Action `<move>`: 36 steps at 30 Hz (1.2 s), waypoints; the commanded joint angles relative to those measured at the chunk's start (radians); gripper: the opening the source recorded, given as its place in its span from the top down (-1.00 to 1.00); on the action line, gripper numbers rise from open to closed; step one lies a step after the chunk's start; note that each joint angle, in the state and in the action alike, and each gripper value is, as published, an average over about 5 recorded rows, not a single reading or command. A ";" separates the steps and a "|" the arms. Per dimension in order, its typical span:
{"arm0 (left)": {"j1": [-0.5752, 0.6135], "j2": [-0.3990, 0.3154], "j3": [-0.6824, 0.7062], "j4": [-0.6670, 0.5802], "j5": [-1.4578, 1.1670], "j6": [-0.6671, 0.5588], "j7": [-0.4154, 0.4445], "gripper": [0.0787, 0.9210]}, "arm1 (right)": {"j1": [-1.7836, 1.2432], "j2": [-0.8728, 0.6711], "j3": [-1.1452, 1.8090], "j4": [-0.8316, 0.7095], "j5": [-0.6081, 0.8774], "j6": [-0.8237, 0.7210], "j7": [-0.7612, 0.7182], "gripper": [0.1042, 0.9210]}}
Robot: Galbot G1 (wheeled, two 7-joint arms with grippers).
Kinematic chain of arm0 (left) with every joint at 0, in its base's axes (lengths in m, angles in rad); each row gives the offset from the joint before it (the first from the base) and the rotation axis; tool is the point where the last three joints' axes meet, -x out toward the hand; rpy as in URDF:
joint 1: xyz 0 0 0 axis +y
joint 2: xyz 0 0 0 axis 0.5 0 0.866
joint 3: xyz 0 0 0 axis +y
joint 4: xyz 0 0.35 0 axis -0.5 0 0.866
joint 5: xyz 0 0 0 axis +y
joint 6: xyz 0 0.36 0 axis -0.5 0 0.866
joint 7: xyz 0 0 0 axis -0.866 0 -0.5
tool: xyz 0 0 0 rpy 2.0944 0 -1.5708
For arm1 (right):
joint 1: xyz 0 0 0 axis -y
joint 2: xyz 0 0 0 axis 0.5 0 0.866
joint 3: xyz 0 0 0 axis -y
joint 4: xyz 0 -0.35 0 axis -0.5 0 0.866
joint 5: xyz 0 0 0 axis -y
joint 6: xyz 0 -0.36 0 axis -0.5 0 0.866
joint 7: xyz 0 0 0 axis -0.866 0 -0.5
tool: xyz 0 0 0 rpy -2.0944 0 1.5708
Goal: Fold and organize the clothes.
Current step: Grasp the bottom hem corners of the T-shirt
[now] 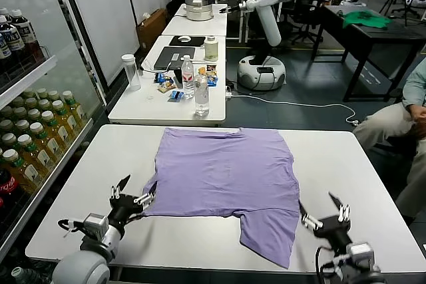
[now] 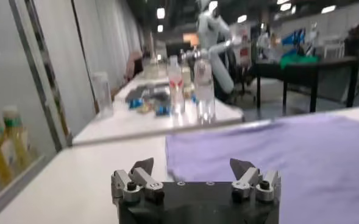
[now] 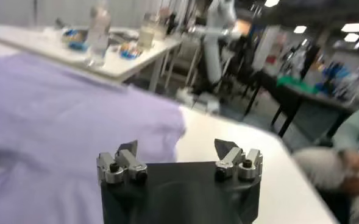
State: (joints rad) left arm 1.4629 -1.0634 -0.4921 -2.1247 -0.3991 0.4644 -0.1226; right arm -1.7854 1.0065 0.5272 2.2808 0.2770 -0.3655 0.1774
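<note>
A lavender T-shirt lies spread flat and plain side up on the white table, with one sleeve trailing toward the front edge. My left gripper is open and empty at the shirt's front left corner, just off the cloth. My right gripper is open and empty just right of the trailing sleeve. The shirt fills the right of the left wrist view beyond my open left gripper. It fills the left of the right wrist view beyond my open right gripper.
A second white table behind holds water bottles, a laptop and snacks. A drinks fridge stands at the left. A seated person is at the right. Another robot stands farther back.
</note>
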 commanded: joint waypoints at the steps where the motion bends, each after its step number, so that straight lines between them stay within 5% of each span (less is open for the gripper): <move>1: 0.074 0.013 0.004 0.003 -0.061 0.115 -0.031 -0.77 | -0.076 0.000 -0.086 0.006 -0.003 -0.009 0.028 -0.76; 10: 0.045 -0.011 0.002 0.054 -0.089 0.107 -0.039 -0.77 | -0.076 0.015 -0.095 0.010 0.063 -0.012 0.057 -0.76; 16: -0.001 -0.008 -0.022 0.121 -0.148 0.089 -0.135 -0.77 | -0.071 0.017 -0.102 -0.003 0.068 -0.010 0.071 -0.76; 24: 0.001 -0.008 -0.011 0.126 -0.170 0.090 -0.104 -0.77 | -0.042 0.027 -0.140 -0.016 0.074 -0.015 0.079 -0.75; 29: 0.005 -0.007 -0.004 0.122 -0.172 0.090 -0.087 -0.66 | -0.034 0.024 -0.154 -0.016 0.121 -0.028 0.089 -0.52; 36: 0.012 -0.012 0.011 0.100 -0.172 0.102 -0.084 -0.18 | -0.008 0.022 -0.153 -0.039 0.186 -0.030 0.084 -0.03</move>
State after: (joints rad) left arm 1.4701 -1.0707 -0.4908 -2.0248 -0.5492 0.5470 -0.2087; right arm -1.8044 1.0263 0.3895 2.2547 0.4088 -0.3881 0.2582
